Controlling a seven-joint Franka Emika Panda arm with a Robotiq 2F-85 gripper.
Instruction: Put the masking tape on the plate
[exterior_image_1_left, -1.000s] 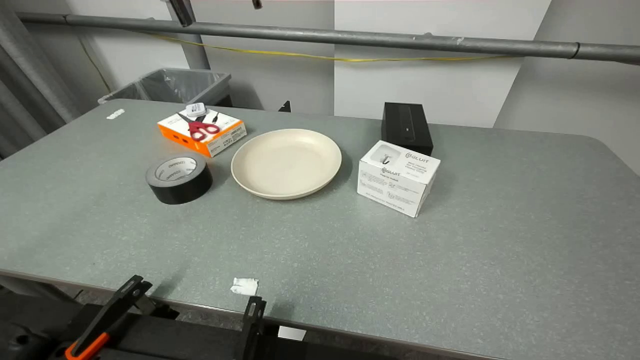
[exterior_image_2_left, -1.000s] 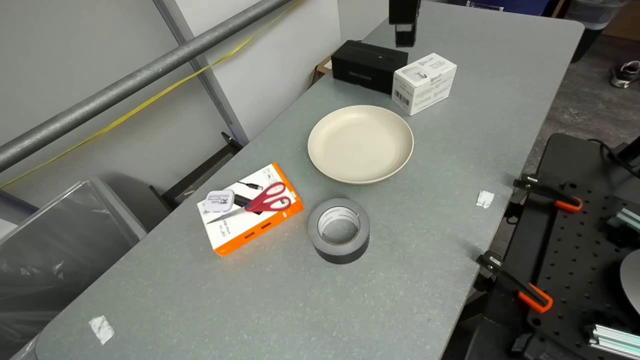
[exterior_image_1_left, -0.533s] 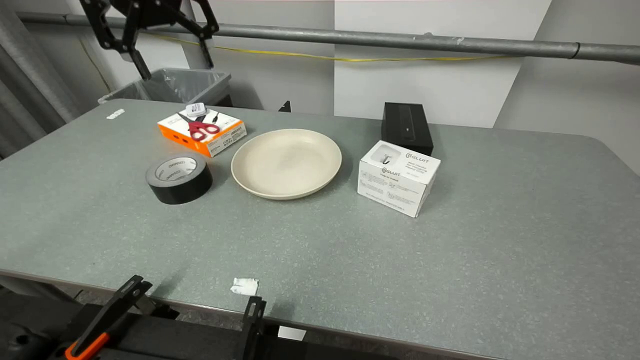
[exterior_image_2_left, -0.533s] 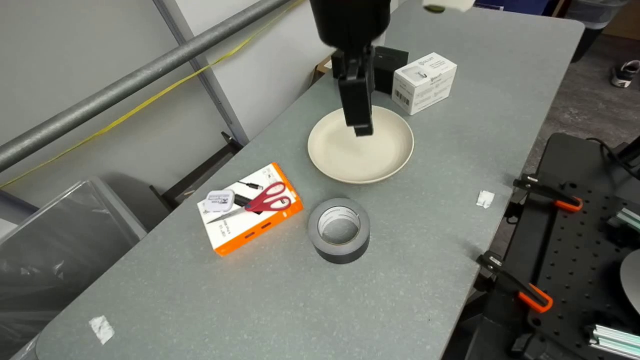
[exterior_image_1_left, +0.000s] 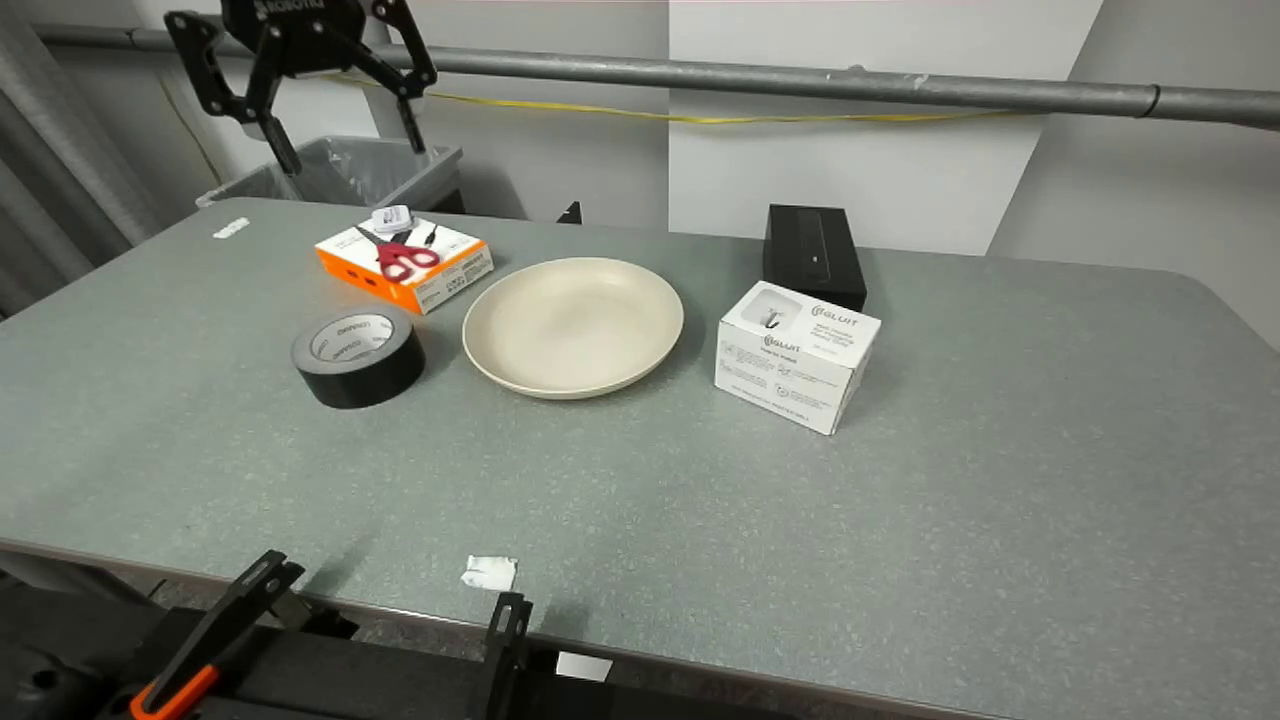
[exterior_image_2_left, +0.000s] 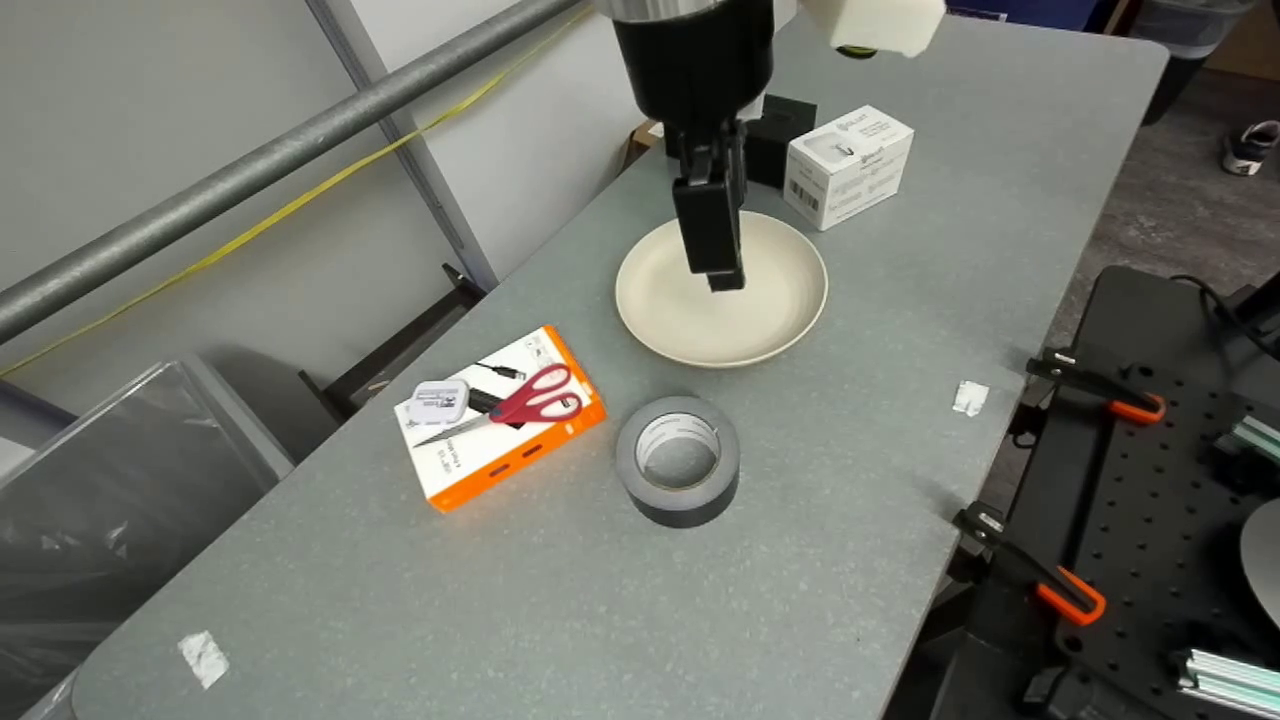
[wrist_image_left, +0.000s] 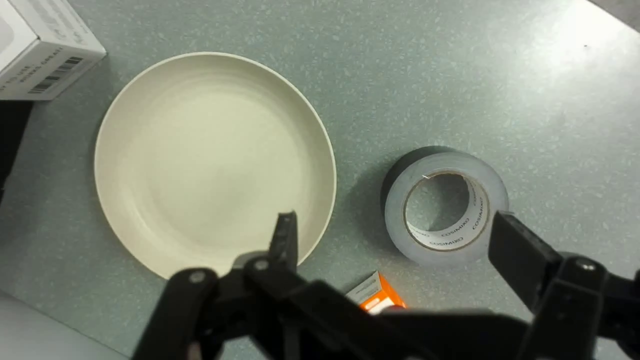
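The masking tape, a black roll with a grey top face, lies flat on the table in both exterior views (exterior_image_1_left: 365, 382) (exterior_image_2_left: 678, 508) and in the wrist view (wrist_image_left: 400, 215). The round cream plate (exterior_image_1_left: 572, 330) (exterior_image_2_left: 765, 310) (wrist_image_left: 215, 155) is beside the tape, apart from it, with nothing on it. My gripper (exterior_image_1_left: 355, 160) (exterior_image_2_left: 716, 282) is open and empty, high above the table. In the wrist view its fingers (wrist_image_left: 395, 215) are spread wide; one overlaps the plate's edge, the other the tape's edge. The gripper touches neither.
A white and orange box (exterior_image_1_left: 405, 265) with red scissors (exterior_image_1_left: 405, 258) and a small white case (exterior_image_1_left: 392, 219) on it is close to the tape. A white box (exterior_image_1_left: 795, 355) and a black box (exterior_image_1_left: 813, 255) stand on the plate's far side. Clamps (exterior_image_2_left: 1065, 590) line a table edge.
My gripper has come down into both exterior views, open, from the upper edge. Over the last half second it has sunk slightly. The tape and plate have not moved.
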